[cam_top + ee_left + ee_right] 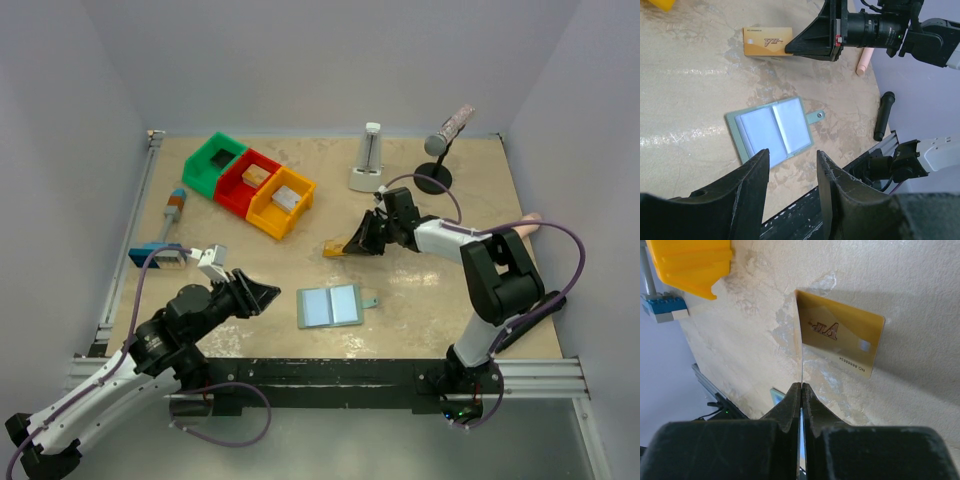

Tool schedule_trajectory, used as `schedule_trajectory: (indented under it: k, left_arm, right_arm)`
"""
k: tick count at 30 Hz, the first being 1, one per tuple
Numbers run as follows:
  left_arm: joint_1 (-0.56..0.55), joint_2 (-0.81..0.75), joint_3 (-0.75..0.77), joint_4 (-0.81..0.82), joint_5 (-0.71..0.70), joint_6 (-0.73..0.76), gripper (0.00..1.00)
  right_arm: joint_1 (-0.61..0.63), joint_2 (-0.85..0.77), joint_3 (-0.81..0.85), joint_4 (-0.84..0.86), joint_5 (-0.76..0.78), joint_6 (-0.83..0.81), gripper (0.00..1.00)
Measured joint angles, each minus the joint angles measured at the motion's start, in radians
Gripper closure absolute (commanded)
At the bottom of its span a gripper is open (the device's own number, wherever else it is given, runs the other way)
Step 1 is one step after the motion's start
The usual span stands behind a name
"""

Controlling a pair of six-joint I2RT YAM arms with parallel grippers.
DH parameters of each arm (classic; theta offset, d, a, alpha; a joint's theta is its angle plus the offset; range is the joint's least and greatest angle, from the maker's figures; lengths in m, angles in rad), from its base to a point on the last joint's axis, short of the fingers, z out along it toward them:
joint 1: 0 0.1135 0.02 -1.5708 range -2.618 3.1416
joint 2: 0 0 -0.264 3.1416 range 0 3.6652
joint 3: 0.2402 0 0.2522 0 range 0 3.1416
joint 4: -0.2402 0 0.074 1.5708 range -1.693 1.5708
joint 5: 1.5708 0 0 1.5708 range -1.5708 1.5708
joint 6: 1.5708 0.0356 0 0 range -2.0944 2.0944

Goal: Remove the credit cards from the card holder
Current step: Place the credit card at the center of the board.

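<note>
The card holder [330,306] lies open and flat near the table's front; the left wrist view [771,130] shows a pale blue-grey face in each panel and its small tab on the right. An orange-gold credit card [336,248] is out of the holder, further back on the table. My right gripper [360,243] is shut on that card's edge, low over the table; it also shows in the right wrist view [801,386], with another gold card lying on the table beyond. My left gripper [792,160] is open and empty, above the table to the left of the holder.
Green [215,163], red [248,180] and yellow [282,202] bins stand at the back left, with small blocks in the red and yellow ones. A blue-and-white block with a handle [165,240] lies far left. A white stand [370,160] and a microphone [445,135] are at the back right.
</note>
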Motion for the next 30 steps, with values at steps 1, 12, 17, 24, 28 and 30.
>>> schedule_trajectory:
  k: [1,12,17,24,28,30]
  left_arm:
    - [0.0,0.0,0.0,0.0,0.0,0.0,0.53]
    - [0.0,0.006,0.0,0.0,0.0,0.0,0.53]
    - [0.0,0.014,0.0,0.0,0.001,0.003,0.53]
    - [0.0,0.023,0.0,0.001,0.001,0.008,0.53]
    - [0.0,0.026,0.0,0.002,0.001,0.008,0.53]
    - [0.0,0.027,0.0,0.002,0.001,0.007,0.53]
  right_arm:
    - [-0.002,0.004,0.0,0.0,0.0,0.0,0.94]
    - [-0.008,0.014,0.0,0.0,-0.007,-0.001,0.87]
    - [-0.009,0.014,0.0,0.0,-0.007,-0.003,0.83]
    - [-0.01,0.014,0.0,0.0,-0.006,-0.007,0.75]
    - [-0.015,0.014,0.0,-0.003,-0.006,-0.008,0.72]
    - [-0.019,0.014,0.0,-0.007,-0.005,-0.008,0.7]
